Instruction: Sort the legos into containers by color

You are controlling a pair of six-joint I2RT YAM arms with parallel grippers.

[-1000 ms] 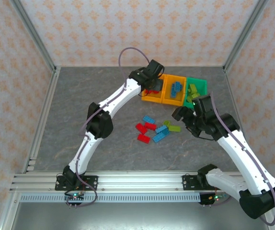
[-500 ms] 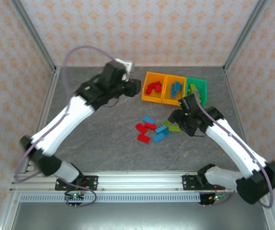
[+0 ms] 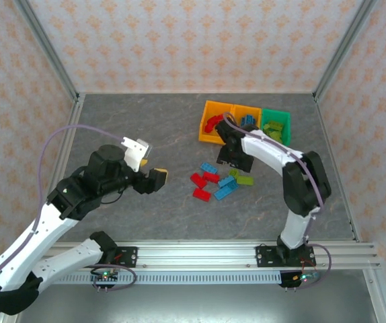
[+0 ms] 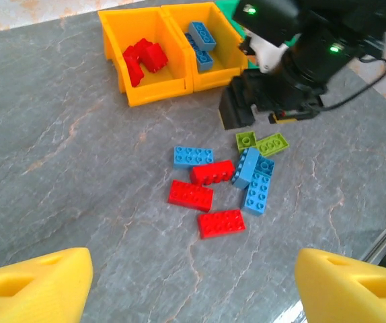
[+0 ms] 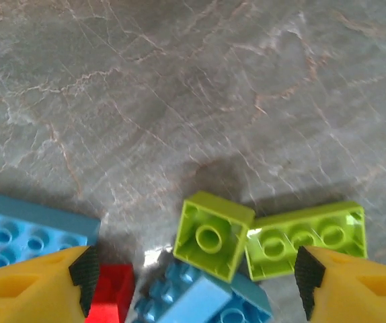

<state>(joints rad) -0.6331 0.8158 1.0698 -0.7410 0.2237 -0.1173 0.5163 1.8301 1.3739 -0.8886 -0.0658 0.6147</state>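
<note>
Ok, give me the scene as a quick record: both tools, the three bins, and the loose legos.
left tool: open, empty, above bare table
right tool: open, empty, above the loose yellow-green legos
end orange bin: red legos
middle orange bin: blue legos
green bin: yellow-green legos
on the table: three loose red legos, two yellow-green, several loose blue legos
</note>
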